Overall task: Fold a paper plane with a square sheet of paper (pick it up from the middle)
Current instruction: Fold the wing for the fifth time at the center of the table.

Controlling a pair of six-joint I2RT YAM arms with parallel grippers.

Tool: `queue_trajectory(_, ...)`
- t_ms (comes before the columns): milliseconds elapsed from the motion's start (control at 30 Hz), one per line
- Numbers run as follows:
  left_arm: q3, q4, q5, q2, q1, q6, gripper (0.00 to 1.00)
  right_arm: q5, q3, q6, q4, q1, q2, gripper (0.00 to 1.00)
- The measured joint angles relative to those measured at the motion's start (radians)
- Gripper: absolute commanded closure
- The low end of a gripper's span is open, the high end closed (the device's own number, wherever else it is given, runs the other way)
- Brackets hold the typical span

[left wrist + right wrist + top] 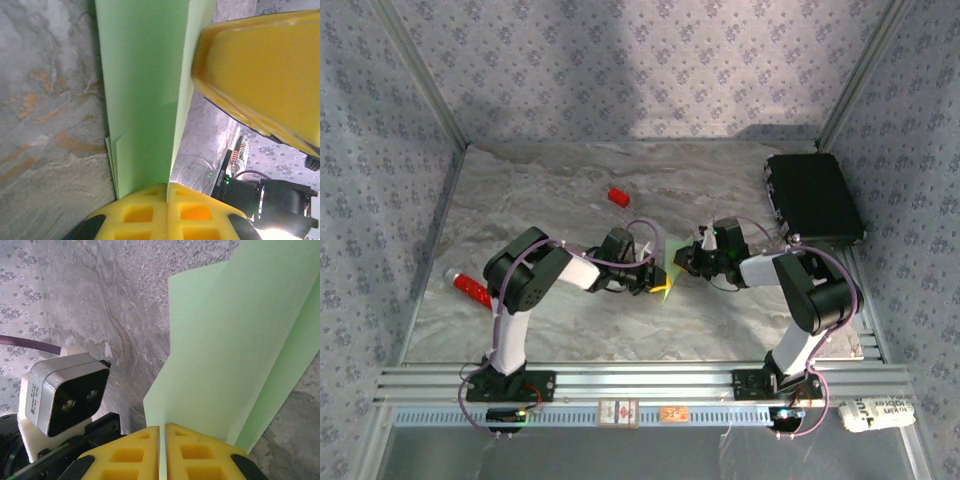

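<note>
Marbled grey tabletop, patterned walls. From above, the square sheet of paper sits at centre, mostly hidden betw. the arms; prob. creased lengthwise. L gripper and R gripper each pinch one edge. 1 red block at 12, 1 red tube at 9, 1 black case at 2.

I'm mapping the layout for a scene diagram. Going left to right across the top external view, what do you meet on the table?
Red object by the left wall → small red block → left pincer → green paper → right pincer → black case.
</note>
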Motion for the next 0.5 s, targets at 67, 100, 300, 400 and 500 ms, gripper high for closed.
queue_trajectory(67,-0.002,0.006,0.001,0.001,0.001,-0.008,1.0,-0.001,0.0,0.0,0.001,-0.002,0.001,0.88)
queue_trajectory(100,-0.002,0.008,0.003,0.002,0.001,-0.011,1.0,-0.001,0.0,0.002,0.001,-0.003,0.001,0.88)
queue_trajectory(300,-0.008,0.026,0.003,0.004,0.004,-0.026,1.0,-0.001,0.0,0.006,0.007,-0.006,0.001,0.87)
queue_trajectory(400,-0.008,0.029,0.008,0.006,0.006,-0.031,1.0,-0.008,0.0,0.006,0.008,-0.006,0.002,0.87)
queue_trajectory(500,-0.008,0.033,0.013,0.008,0.009,-0.039,1.0,-0.009,0.0,0.006,0.01,-0.006,0.006,0.87)
